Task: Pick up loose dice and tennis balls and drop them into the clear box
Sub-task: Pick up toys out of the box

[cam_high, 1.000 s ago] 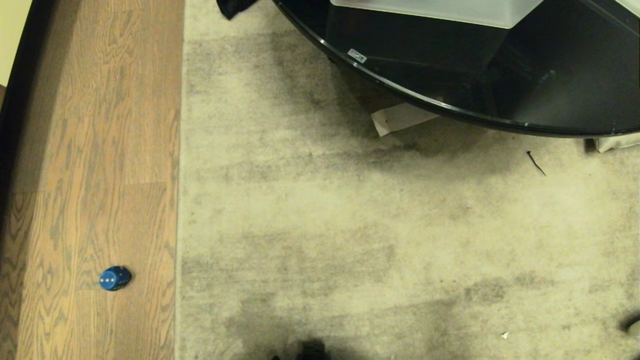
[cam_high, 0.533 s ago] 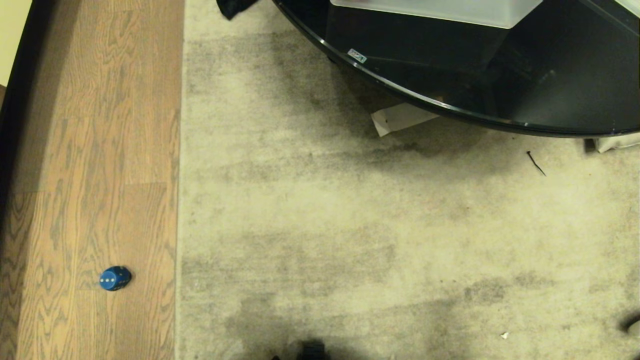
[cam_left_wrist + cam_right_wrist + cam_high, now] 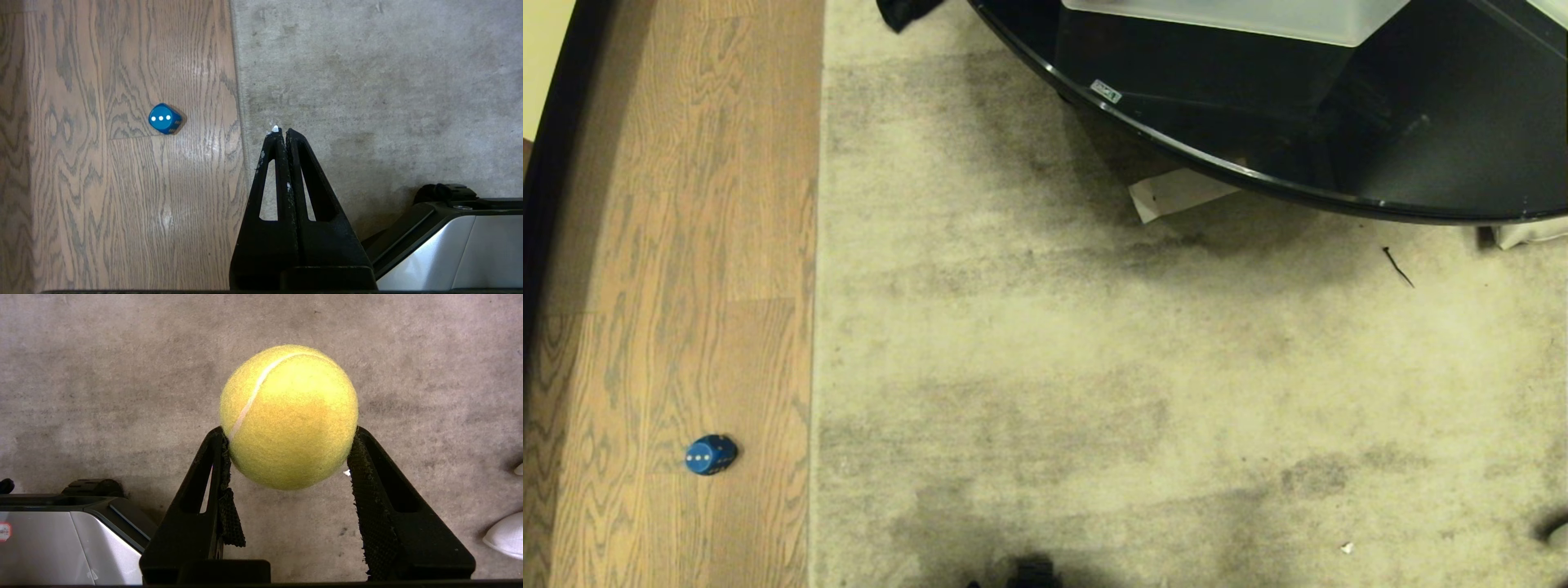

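We hold a tennis ball [image 3: 289,416] between the fingers of our right gripper [image 3: 288,447], jaws about half spread and pressed on its sides, above the grey rug [image 3: 102,375]. The blue die [image 3: 164,118] lies on the wood floor [image 3: 81,204], off to the side of our left gripper [image 3: 281,132], whose fingers are pressed together over the rug's edge, empty. The clear box [image 3: 1233,18] sits on the black round table [image 3: 1339,139], well ahead of both grippers.

Grey rug [image 3: 1135,367] meets wood floor [image 3: 670,245]; round black table [image 3: 1339,139] beyond
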Tool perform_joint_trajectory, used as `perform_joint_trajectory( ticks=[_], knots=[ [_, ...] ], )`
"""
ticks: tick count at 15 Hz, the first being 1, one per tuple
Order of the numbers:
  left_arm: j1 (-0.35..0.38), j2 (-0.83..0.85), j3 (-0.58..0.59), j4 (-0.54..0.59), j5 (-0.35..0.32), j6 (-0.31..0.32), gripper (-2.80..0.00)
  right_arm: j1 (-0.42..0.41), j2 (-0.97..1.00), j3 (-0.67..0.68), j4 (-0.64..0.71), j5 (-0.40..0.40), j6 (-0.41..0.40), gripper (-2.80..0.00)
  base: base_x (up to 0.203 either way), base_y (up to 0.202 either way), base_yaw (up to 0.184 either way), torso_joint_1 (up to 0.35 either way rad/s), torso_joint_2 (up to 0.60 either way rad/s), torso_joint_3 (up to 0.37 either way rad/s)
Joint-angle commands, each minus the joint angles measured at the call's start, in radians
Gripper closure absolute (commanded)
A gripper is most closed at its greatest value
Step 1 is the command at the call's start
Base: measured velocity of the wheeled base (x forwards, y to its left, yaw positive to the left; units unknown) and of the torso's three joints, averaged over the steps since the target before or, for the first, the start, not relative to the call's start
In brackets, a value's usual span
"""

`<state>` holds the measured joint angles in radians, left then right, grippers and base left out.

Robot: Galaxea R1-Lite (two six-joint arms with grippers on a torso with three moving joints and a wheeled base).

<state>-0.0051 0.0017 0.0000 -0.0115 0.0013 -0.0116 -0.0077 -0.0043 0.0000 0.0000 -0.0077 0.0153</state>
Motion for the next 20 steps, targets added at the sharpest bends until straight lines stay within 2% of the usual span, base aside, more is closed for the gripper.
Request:
perform_joint_trajectory(
  ticks=[1,5,8,12,14,16,18,20],
  knots=[
    [0.001,0.0,0.002,-0.001,0.0,-0.001,0.0,0.0,0.003,0.0,0.0,0.0,0.0,0.0,0.0,0.0,0.0,0.0,0.0,0.0],
    [0.001,0.0,0.0,-0.001,0.003,0.007,0.0,0.0,0.003,0.0,0.0,0.0,0.0,0.0,0.0,0.0,0.0,0.0,0.0,0.0],
    [0.005,0.0,-0.009,0.008,-0.004,0.117,0.0,0.0,0.003,0.0,0.0,0.0,0.0,0.0,0.0,0.0,0.0,0.0,0.0,0.0],
    [0.005,0.008,-0.04,0.01,-0.011,0.154,0.0,0.0,0.003,0.001,0.0,0.0,0.0,0.0,0.0,0.0,0.0,0.0,0.0,0.0],
    [0.005,0.099,-0.177,0.02,-0.007,0.152,0.0,0.0,0.003,0.001,0.0,0.0,0.0,0.0,0.0,0.0,0.0,0.0,0.0,0.0],
    [0.004,0.271,-0.362,0.026,0.005,0.13,0.0,0.0,0.003,0.0,0.0,0.0,0.0,0.0,0.0,0.0,0.0,0.0,0.0,0.0],
    [0.001,0.479,-0.534,0.03,0.049,0.094,0.0,0.0,0.003,0.0,0.0,0.0,0.0,0.0,0.0,0.0,0.0,0.0,0.0,0.0],
    [0.001,0.682,-0.656,0.033,0.111,0.054,0.0,0.0,0.003,0.0,0.0,0.0,0.0,0.0,0.0,0.0,0.0,0.0,0.0,0.0]
  ],
)
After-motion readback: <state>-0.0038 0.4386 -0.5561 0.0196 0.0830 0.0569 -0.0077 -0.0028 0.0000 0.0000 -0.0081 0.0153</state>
